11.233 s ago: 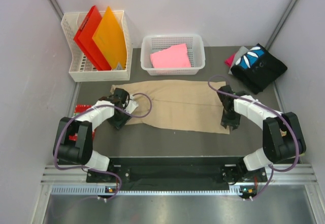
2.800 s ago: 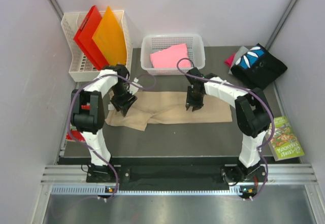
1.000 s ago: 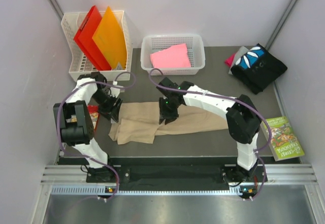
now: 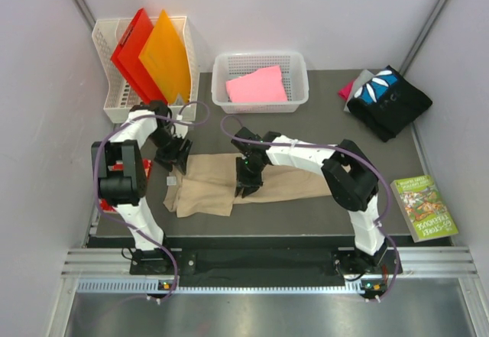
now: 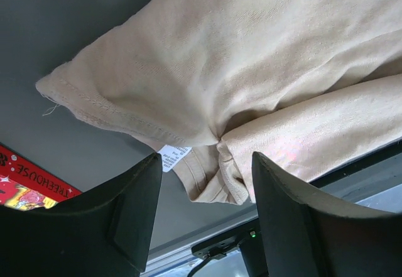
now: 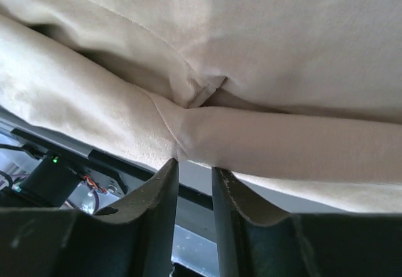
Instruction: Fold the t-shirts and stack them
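The tan t-shirt [image 4: 283, 180] lies folded lengthwise and bunched at its left end on the dark table. My left gripper [image 4: 174, 160] hovers over its far left corner, open and empty; the left wrist view shows the collar and label between its spread fingers [image 5: 206, 157] and the tan cloth [image 5: 251, 57]. My right gripper [image 4: 246, 183] is at the shirt's near edge, jaws close together with a fold of tan cloth [image 6: 251, 38] at the tips [image 6: 195, 166]. A pink shirt [image 4: 257, 86] lies in a basket. The black printed shirt [image 4: 390, 100] sits on grey and magenta ones at the back right.
The white mesh basket [image 4: 260, 56] stands at the back centre. A white rack [image 4: 107, 69] with red and orange folders stands at the back left. A book [image 4: 422, 207] lies at the right edge; a red book [image 5: 25, 186] lies left of the shirt.
The shirt, spread flat at first, has been folded over and dragged nearer. In the last second my left gripper moved slightly back and right, and my right gripper shifted a little nearer.
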